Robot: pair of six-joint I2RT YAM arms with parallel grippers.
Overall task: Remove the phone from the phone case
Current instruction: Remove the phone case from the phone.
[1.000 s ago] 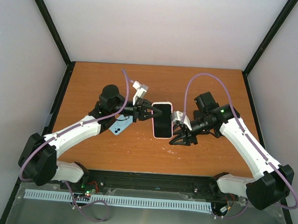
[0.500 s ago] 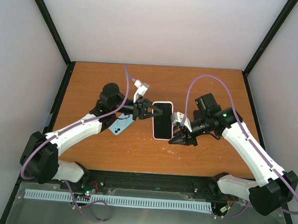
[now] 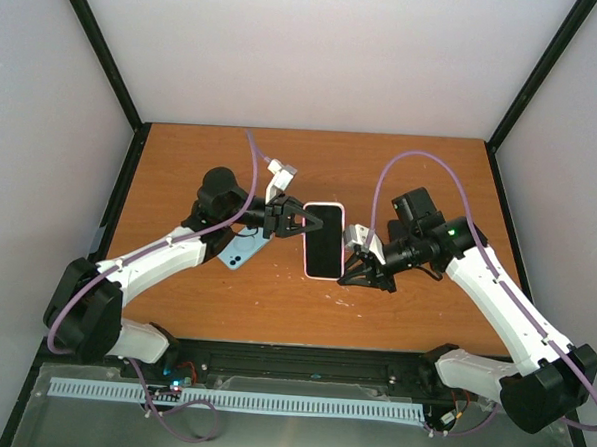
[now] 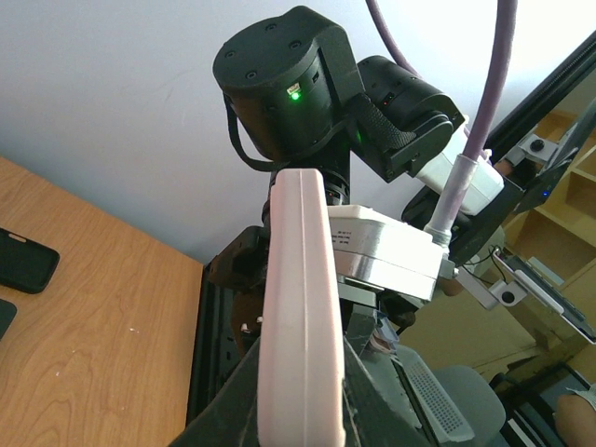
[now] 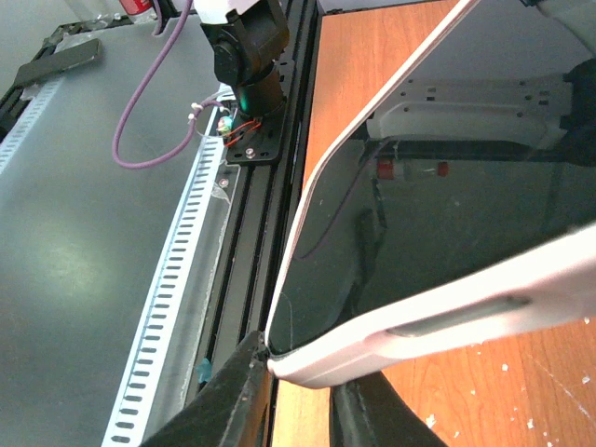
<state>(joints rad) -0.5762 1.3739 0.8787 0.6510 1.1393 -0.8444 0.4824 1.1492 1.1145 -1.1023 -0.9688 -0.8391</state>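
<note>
**Finding:** the phone [image 3: 325,240] sits in its pink phone case [image 4: 296,307], held between 2 pincers over the middle of the surface [image 3: 181,167].

**Left pincer** [image 3: 307,222]: clamped on the case's far left edge, apparently to steady it.

**Right pincer** [image 3: 348,274]: grips the near right corner, fingers [image 5: 233,396] on either side, likely to peel the rim.

**Status:** phone not yet out.

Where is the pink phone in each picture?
Top external: the pink-cased phone shows mid-picture, screen up.
Left wrist: its pink edge rises from the bottom middle.
Right wrist: its black screen fills the right side.
Shared landmark: the orange wooden table.
</note>
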